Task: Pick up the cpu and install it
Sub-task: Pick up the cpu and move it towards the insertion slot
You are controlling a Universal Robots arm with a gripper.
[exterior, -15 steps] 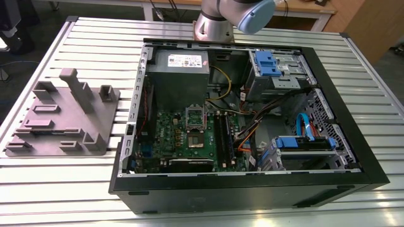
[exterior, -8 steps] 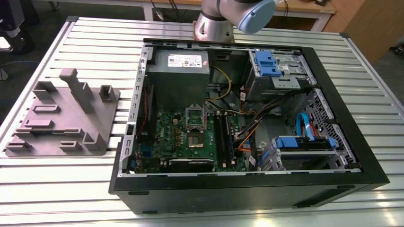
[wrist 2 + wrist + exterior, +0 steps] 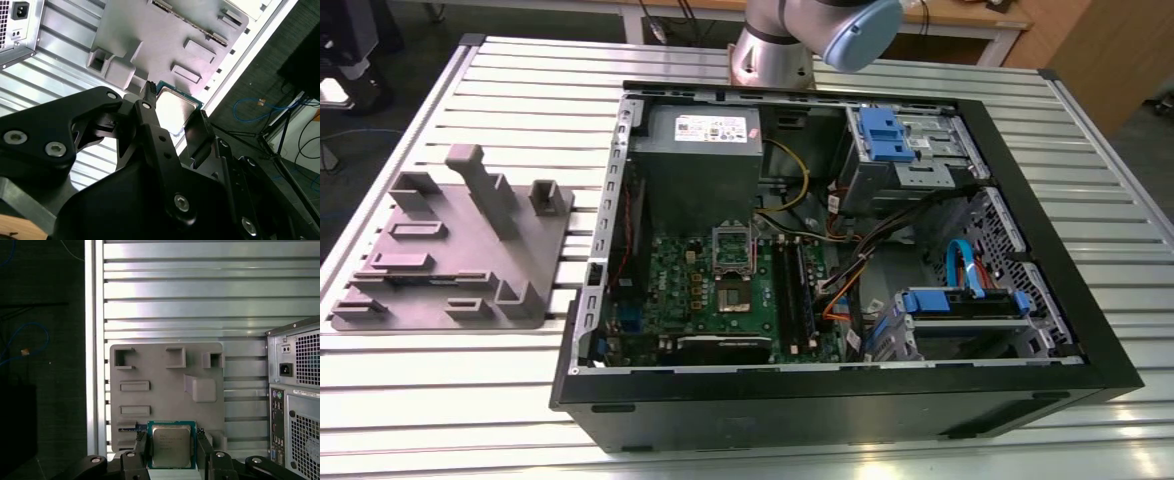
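Clamping the cpu point(image 3: 171, 444) by two opposite edges, the gripper point(image 3: 176, 104) holds it aloft, clear of the grey fixture plate point(image 3: 165, 380). Such a thin edge-grip could probably slip or tilt, misaligning it at the motherboard socket point(image 3: 731, 298).

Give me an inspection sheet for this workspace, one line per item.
Surface: slatted metal table, carrying the open computer case.
Job's things: cpu off the table, clamped between the fingers; motherboard lies exposed in the case.
Clutter: grey fixture plate on the exterior view's left of the case.
Grippers: gripper shut on the cpu, above the fixture plate in both wrist views.
Cables: mixed wires inside the case; a blue cable on the floor.
Surroundings: dark floor beside the table; wooden furniture behind it.
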